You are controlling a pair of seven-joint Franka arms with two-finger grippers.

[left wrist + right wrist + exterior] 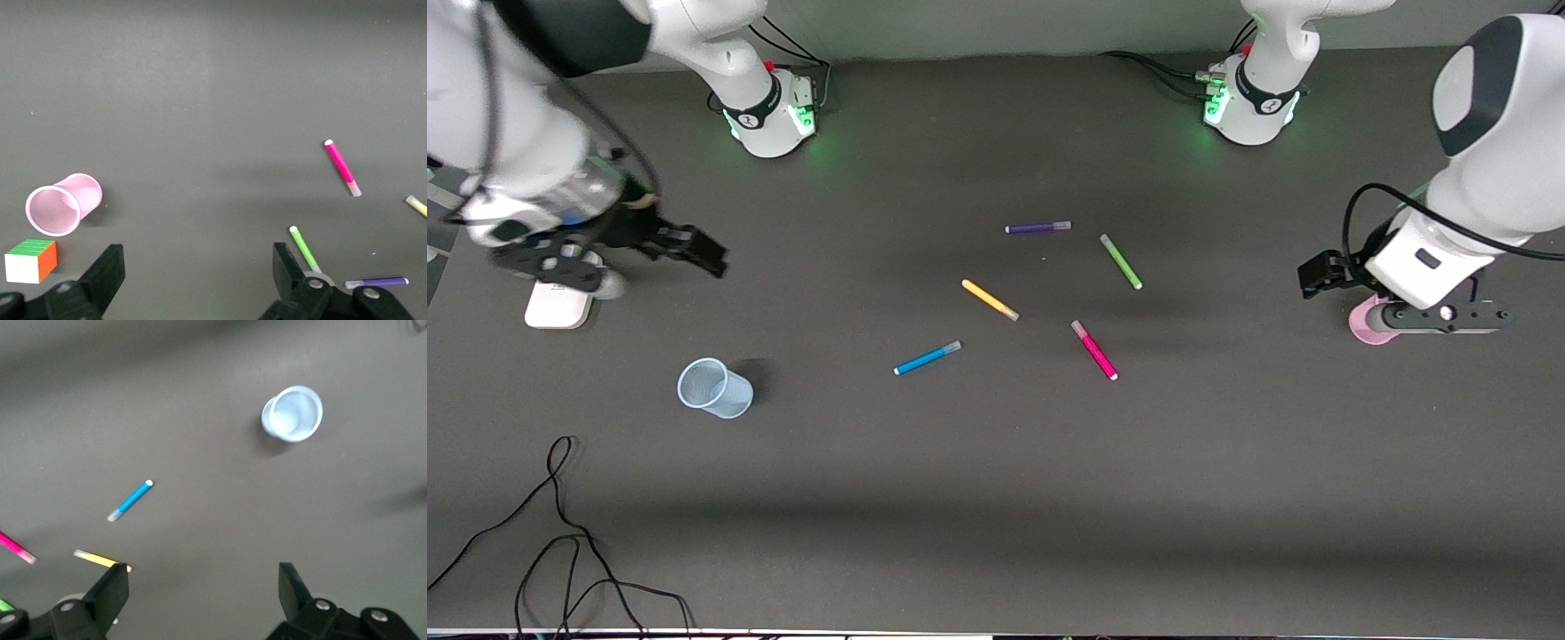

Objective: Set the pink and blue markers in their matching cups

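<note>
The blue marker (927,358) and the pink marker (1094,350) lie flat mid-table among other markers. The pale blue cup (714,388) stands toward the right arm's end, the pink cup (1362,322) toward the left arm's end, partly hidden under my left gripper (1445,320). My left gripper (198,267) is open and empty above the table beside the pink cup (63,204), with the pink marker (342,168) farther off. My right gripper (560,262) is open and empty in its wrist view (203,590), with the blue marker (131,501) and blue cup (292,413) ahead.
A yellow marker (990,300), a green marker (1120,261) and a purple marker (1038,228) lie by the task markers. A colour cube (30,261) sits beside the pink cup. A white flat object (559,307) lies under the right arm. Loose cables (560,533) trail nearest the front camera.
</note>
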